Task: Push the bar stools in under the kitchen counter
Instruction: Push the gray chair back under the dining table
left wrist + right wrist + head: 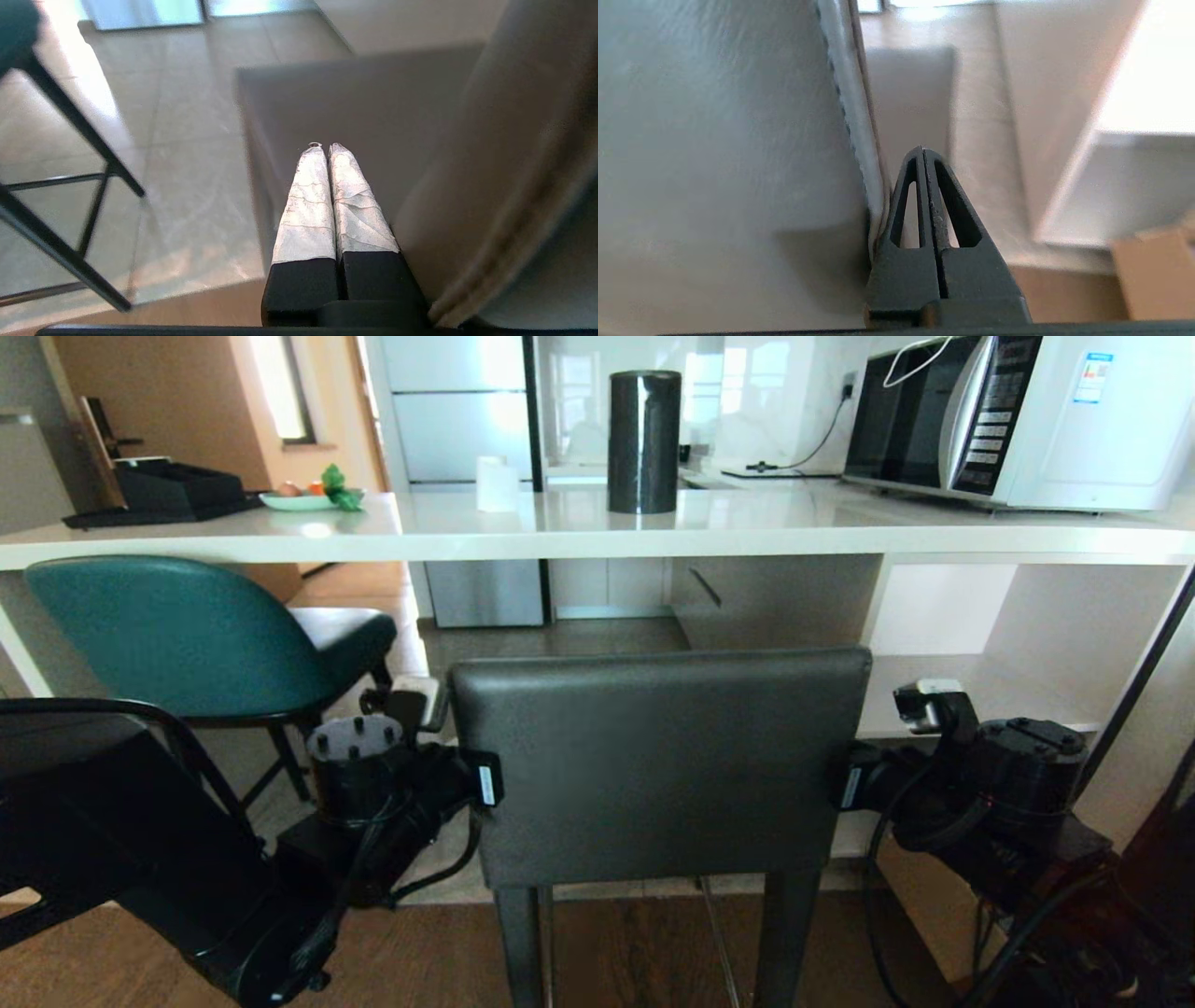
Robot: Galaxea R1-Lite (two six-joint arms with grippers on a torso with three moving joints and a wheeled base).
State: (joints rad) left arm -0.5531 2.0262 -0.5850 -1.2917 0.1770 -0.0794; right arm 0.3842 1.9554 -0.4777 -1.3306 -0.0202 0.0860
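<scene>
Glossy off-white stone, the kitchen counter [766, 523], runs across the whole head view and is our landmark. On it, left to right: black tray [163, 490], pale plate [299, 502] with greens, black cylinder [644, 441], white microwave [1027, 415]. We see a coloured sticker on the microwave's side and small white tags on both wrists; none of the print is readable. Under the counter's right end sits an open white shelf [990, 691]. Flooring is pale glossy tile beneath the counter, dark wood planks on our side.

Teal stool [187, 635] stands below the counter's left part, seat partly under the slab edge. Grey leather stool [658, 761] stands below the counter's middle, on our side of it, its backrest towards us and clear of the edge.

Left gripper [325, 148] sits at the grey backrest's left side, right gripper [923, 150] at its right side. Head view hides both sets of fingers behind the backrest. Only the wrist views show them: left fingers [308, 200] taped white, pressed together, empty, just beside the leather; right ones black, likewise closed on nothing, lying against the backrest's stitched seam. Left wrist view also shows the teal stool's thin black legs.
</scene>
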